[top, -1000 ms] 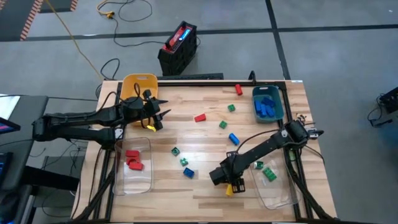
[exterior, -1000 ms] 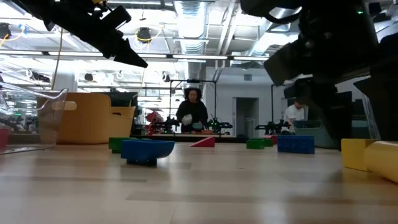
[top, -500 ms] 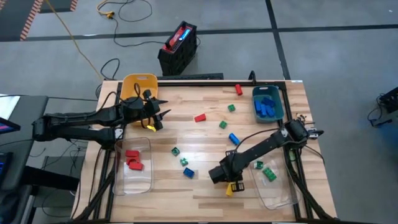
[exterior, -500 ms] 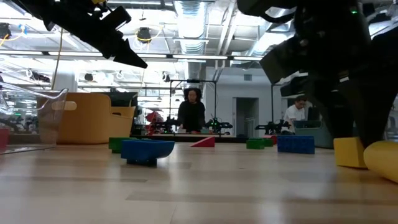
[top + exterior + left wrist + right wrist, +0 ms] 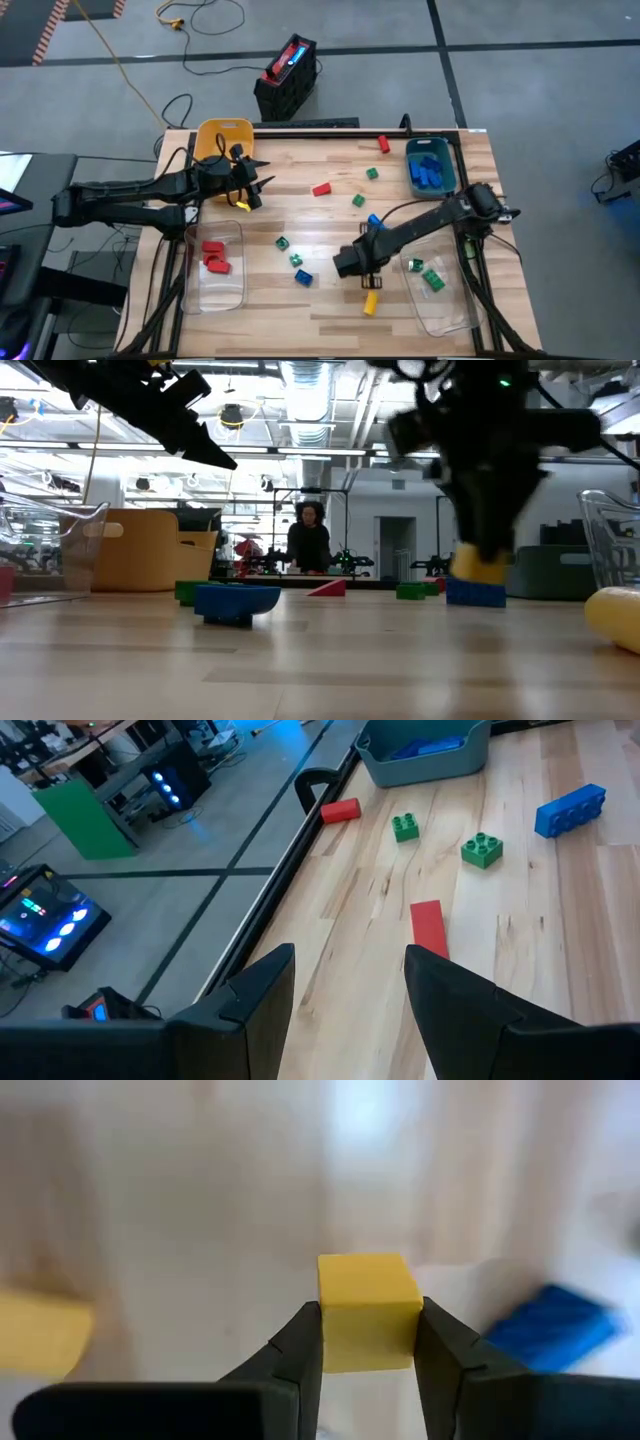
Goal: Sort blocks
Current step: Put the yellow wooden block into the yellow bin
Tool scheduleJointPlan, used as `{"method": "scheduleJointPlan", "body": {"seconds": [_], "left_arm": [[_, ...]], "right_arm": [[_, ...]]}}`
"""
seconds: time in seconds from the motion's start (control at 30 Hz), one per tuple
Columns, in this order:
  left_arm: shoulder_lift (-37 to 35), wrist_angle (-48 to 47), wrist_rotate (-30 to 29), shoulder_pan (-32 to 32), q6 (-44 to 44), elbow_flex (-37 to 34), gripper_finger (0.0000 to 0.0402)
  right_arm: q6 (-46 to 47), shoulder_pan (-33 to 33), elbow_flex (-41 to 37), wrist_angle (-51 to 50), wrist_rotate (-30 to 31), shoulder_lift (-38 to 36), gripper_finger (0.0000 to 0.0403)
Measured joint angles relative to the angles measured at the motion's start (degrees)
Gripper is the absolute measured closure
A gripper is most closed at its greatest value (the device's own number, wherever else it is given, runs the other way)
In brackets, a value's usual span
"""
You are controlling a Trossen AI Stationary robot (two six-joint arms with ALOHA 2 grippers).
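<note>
My right gripper (image 5: 368, 1335) is shut on a small yellow block (image 5: 368, 1295) and holds it over the table's near middle (image 5: 350, 266). A second yellow piece (image 5: 370, 302) lies on the table just nearer. Loose blocks lie on the wood: red (image 5: 321, 188), green (image 5: 358, 200), blue (image 5: 375, 222), green (image 5: 282, 242) and blue (image 5: 303, 278). My left gripper (image 5: 256, 186) hangs open above the table beside the yellow bin (image 5: 222, 138), nothing between its fingers (image 5: 262, 992). My right gripper pinches the yellow block by two opposite sides (image 5: 330, 1330) between its two fingers (image 5: 298, 1352). In the low view the fingers come down from above with the block (image 5: 478, 566) at their lower end. The block sits level, clear of the table.
A teal bin (image 5: 444, 172) with blue blocks stands far right. A clear bin (image 5: 232, 292) holds red blocks at near left, and another clear bin (image 5: 452, 312) holds green blocks at near right. A person (image 5: 308, 545) stands in the room beyond.
My right gripper has shut on the yellow block, lifted it off the table and carried it up and toward the table's left and far side. The other yellow piece has stayed where it lay.
</note>
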Motion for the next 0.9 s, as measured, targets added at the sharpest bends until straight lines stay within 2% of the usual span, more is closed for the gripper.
{"method": "scheduleJointPlan", "body": {"seconds": [0.1,0.23,0.4,0.53,0.67,0.8,0.9], "left_arm": [[0.23,-0.02,2.37,0.00,0.21,0.00,0.0217],[1.02,-0.20,9.62,0.00,0.10,0.00,0.0217],[2.19,6.00,19.80,-0.02,-7.04,0.00,0.0217],[3.51,14.82,26.11,-0.57,-13.87,0.02,0.0217],[7.17,23.94,29.53,-1.94,-20.39,0.07,0.0217],[13.17,31.08,32.47,-3.31,-22.71,0.04,0.0217],[17.46,35.92,37.07,-3.56,-23.96,0.00,0.0217]], "right_arm": [[1.14,-0.60,0.01,2.52,7.79,-2.68,0.0281],[-0.18,-0.25,0.03,10.79,24.03,-6.45,0.0281],[-13.06,2.21,0.10,26.09,44.54,-6.11,0.0281],[-21.65,2.84,0.13,29.56,56.52,-2.28,0.0281],[-25.96,2.56,0.03,29.18,63.74,0.56,0.0281],[-26.33,2.30,0.05,28.70,65.31,0.14,0.0281],[-28.78,3.98,-0.03,29.15,67.75,-1.57,0.0281]]}}
